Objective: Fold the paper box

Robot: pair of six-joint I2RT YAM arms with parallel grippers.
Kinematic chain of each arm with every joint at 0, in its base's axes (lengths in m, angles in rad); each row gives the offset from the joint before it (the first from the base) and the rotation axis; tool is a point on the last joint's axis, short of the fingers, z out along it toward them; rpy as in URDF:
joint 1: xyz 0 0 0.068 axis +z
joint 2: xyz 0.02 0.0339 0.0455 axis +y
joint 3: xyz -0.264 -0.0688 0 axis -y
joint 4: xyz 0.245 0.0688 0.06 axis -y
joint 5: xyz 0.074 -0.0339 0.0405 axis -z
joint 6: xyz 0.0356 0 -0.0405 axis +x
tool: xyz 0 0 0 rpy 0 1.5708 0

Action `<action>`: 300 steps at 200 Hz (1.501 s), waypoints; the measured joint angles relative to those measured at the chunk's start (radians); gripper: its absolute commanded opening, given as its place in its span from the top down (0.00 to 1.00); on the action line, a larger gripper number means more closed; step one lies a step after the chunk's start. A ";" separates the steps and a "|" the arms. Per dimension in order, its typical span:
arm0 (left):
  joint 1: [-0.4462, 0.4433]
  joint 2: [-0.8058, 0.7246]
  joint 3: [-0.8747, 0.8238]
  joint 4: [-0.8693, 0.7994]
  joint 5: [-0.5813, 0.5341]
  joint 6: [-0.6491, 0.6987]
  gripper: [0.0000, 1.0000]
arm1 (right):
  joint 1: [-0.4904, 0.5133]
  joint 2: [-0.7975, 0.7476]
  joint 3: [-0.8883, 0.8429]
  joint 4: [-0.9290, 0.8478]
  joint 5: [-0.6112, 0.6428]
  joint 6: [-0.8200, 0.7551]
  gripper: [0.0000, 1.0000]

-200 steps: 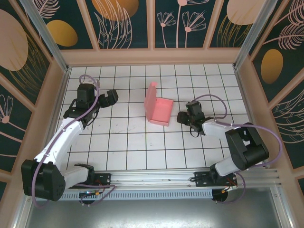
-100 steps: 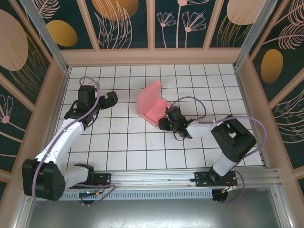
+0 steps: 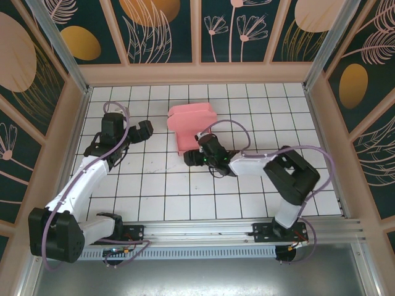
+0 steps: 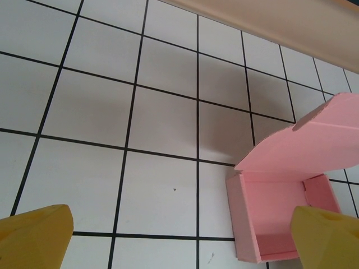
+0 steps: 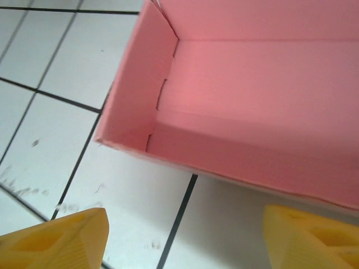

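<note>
The paper box point(image 3: 188, 120) is a salmon-pink open tray with its lid raised at its back edge, on the tiled table left of centre. My right gripper point(image 3: 192, 158) is at the box's near side. In the right wrist view its yellow fingertips point(image 5: 56, 241) stand wide apart, open, with bare tile between them and the tray's near wall point(image 5: 252, 162) just ahead. My left gripper point(image 3: 145, 129) hovers left of the box, open and empty. In the left wrist view, the tray point(image 4: 280, 207) and its raised lid point(image 4: 314, 140) lie at the lower right, beside the left gripper's right fingertip point(image 4: 328, 238).
Wooden walls point(image 3: 197, 73) with patterned panels enclose the white tiled table point(image 3: 160, 185) on three sides. An aluminium rail point(image 3: 197, 231) with both arm bases runs along the near edge. The right arm's purple cable point(image 3: 228, 126) loops just right of the box.
My right arm swept left across the table and the box moved left with it. The box turned, so its raised lid went from the left side to the back. The right jaws spread wider. The left arm stayed put.
</note>
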 measured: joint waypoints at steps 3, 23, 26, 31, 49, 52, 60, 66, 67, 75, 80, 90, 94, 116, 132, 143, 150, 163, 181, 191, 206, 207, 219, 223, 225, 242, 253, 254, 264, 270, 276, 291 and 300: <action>0.000 0.001 0.000 0.003 0.006 0.000 0.02 | -0.004 -0.017 -0.007 -0.001 -0.004 -0.008 0.26; 0.000 0.033 0.015 0.021 0.052 0.005 0.01 | -0.066 -0.143 -0.048 -0.004 -0.039 -0.068 0.25; 0.000 0.045 0.021 0.023 0.056 0.008 0.01 | -0.083 -0.164 -0.051 -0.006 -0.046 -0.078 0.25; 0.000 0.064 0.036 0.024 0.065 0.014 0.01 | -0.107 -0.193 -0.053 -0.007 -0.055 -0.094 0.25; 0.000 0.145 0.116 0.019 0.079 0.056 0.01 | -0.202 -0.270 -0.054 -0.008 -0.082 -0.143 0.24; 0.000 0.159 0.133 0.020 0.080 0.066 0.01 | -0.219 -0.283 -0.054 -0.008 -0.084 -0.152 0.24; 0.000 0.197 0.184 0.018 0.085 0.096 0.04 | -0.258 -0.304 -0.054 -0.010 -0.090 -0.170 0.24; 0.000 0.223 0.224 0.018 0.097 0.121 0.04 | -0.283 -0.318 -0.054 -0.013 -0.095 -0.182 0.23; 0.000 0.226 0.229 0.017 0.099 0.126 0.04 | -0.290 -0.321 -0.054 -0.014 -0.098 -0.185 0.23; 0.001 0.260 0.286 0.013 0.127 0.173 0.04 | -0.318 -0.334 -0.056 -0.022 -0.103 -0.200 0.23; 0.001 0.284 0.325 0.005 0.151 0.206 0.05 | -0.331 -0.340 -0.057 -0.027 -0.105 -0.206 0.23; 0.001 0.330 0.402 -0.016 0.189 0.265 0.06 | -0.351 -0.350 -0.061 -0.035 -0.108 -0.217 0.23; 0.000 0.351 0.433 -0.029 0.203 0.288 0.07 | -0.357 -0.354 -0.063 -0.039 -0.109 -0.222 0.23; -0.007 0.467 0.591 -0.107 0.283 0.420 0.13 | -0.366 -0.364 -0.084 -0.042 -0.117 -0.233 0.23; -0.021 0.542 0.671 -0.176 0.322 0.495 0.14 | -0.366 -0.368 -0.107 -0.043 -0.127 -0.233 0.23; -0.040 0.593 0.721 -0.233 0.337 0.547 0.14 | -0.366 -0.369 -0.124 -0.044 -0.130 -0.233 0.23; -0.056 0.627 0.753 -0.274 0.342 0.581 0.14 | -0.366 -0.369 -0.134 -0.045 -0.130 -0.233 0.23; -0.090 0.684 0.805 -0.343 0.344 0.638 0.17 | -0.366 -0.369 -0.147 -0.047 -0.132 -0.230 0.23; -0.131 0.749 0.857 -0.425 0.343 0.692 0.29 | -0.366 -0.369 -0.152 -0.047 -0.133 -0.230 0.23; -0.145 0.780 0.887 -0.472 0.343 0.720 0.32 | -0.366 -0.369 -0.153 -0.047 -0.133 -0.230 0.23; -0.150 0.819 0.927 -0.532 0.334 0.750 0.38 | -0.366 -0.369 -0.153 -0.047 -0.133 -0.230 0.23; -0.150 0.822 0.931 -0.538 0.332 0.753 0.39 | -0.366 -0.369 -0.153 -0.047 -0.133 -0.230 0.23; -0.146 0.841 0.953 -0.586 0.319 0.781 0.42 | -0.366 -0.369 -0.153 -0.047 -0.133 -0.230 0.23; -0.145 0.844 0.957 -0.600 0.309 0.791 0.43 | -0.366 -0.369 -0.153 -0.047 -0.133 -0.230 0.23; -0.145 0.844 0.958 -0.606 0.305 0.795 0.44 | -0.366 -0.369 -0.153 -0.047 -0.133 -0.230 0.23; -0.142 0.844 0.961 -0.654 0.256 0.823 0.49 | -0.366 -0.369 -0.153 -0.047 -0.133 -0.230 0.23; -0.141 0.844 0.962 -0.673 0.225 0.835 0.57 | -0.366 -0.369 -0.153 -0.047 -0.133 -0.230 0.23; -0.141 0.844 0.962 -0.676 0.223 0.836 0.57 | -0.366 -0.369 -0.153 -0.047 -0.133 -0.230 0.23; -0.141 0.844 0.962 -0.690 0.204 0.854 0.60 | -0.366 -0.369 -0.153 -0.047 -0.133 -0.230 0.23; -0.141 0.844 0.962 -0.696 0.197 0.858 0.63 | -0.366 -0.369 -0.153 -0.047 -0.133 -0.230 0.23; -0.141 0.844 0.962 -0.700 0.194 0.863 0.65 | -0.366 -0.369 -0.153 -0.047 -0.133 -0.230 0.23; -0.141 0.844 0.963 -0.710 0.191 0.872 0.71 | -0.366 -0.369 -0.153 -0.047 -0.133 -0.230 0.23; -0.141 0.844 0.965 -0.713 0.192 0.871 0.77 | -0.366 -0.369 -0.153 -0.047 -0.133 -0.230 0.23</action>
